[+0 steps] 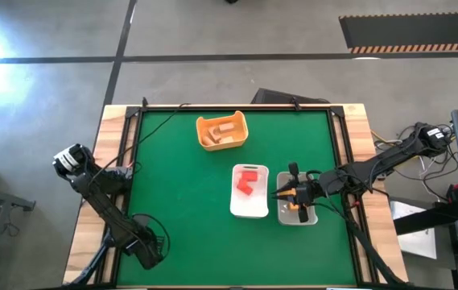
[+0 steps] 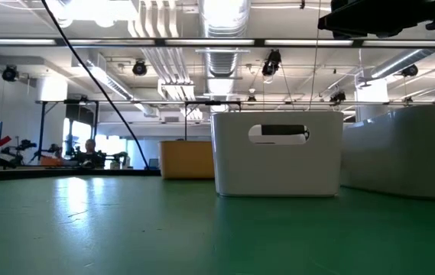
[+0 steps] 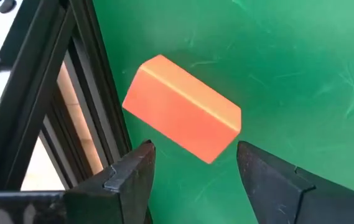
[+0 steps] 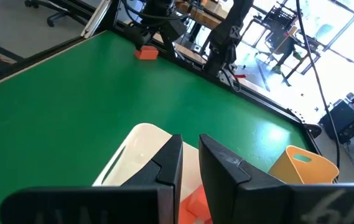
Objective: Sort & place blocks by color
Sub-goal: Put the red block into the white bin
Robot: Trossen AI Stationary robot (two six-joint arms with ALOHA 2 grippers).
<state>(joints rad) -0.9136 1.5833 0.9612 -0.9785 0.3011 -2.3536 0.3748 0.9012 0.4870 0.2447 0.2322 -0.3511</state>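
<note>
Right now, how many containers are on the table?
3: a yellow tub near the far edge, a white tray mid-table, and a clear tray beside it, partly hidden under the right gripper.

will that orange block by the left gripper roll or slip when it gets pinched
Probably not: the orange block has flat faces and crisp edges, so it should sit still. It looks rigid. The left gripper is open astride it, though skewed, so it may twist slightly.

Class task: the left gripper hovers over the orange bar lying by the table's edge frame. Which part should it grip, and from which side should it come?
Grip the orange bar across its two long side faces, near mid-length, coming straight down from above. It lies flat on the green table, and the open left gripper already spans that narrower width; the black frame crowds one end.
</note>
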